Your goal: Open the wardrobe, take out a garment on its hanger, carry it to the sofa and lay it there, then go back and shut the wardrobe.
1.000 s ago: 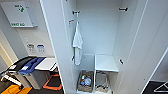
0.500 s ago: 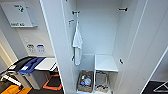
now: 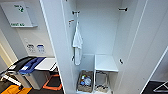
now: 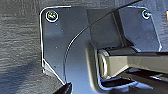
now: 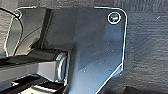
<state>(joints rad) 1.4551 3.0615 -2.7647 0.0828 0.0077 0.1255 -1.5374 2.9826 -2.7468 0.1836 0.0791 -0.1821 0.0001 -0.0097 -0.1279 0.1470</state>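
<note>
Tall white wardrobe (image 3: 63, 47) standing open across the middle of the head view, both flat doors swung wide. Hanging inside near its upper left, on a short rail: a white short-sleeved shirt (image 3: 77, 45), limp, reaching down to mid height. Lower right of the interior, a white shelf box (image 3: 106, 63); below, at the bottom centre, a woven basket (image 3: 85, 81) with small items. At the left of the frame, a white wall cabinet (image 3: 18, 15) up high and a grey bin with blue lid (image 3: 31, 68) lower down. Grippers' state: cannot tell, fingers not made out in either wrist view, dark carpet behind the plates.
</note>
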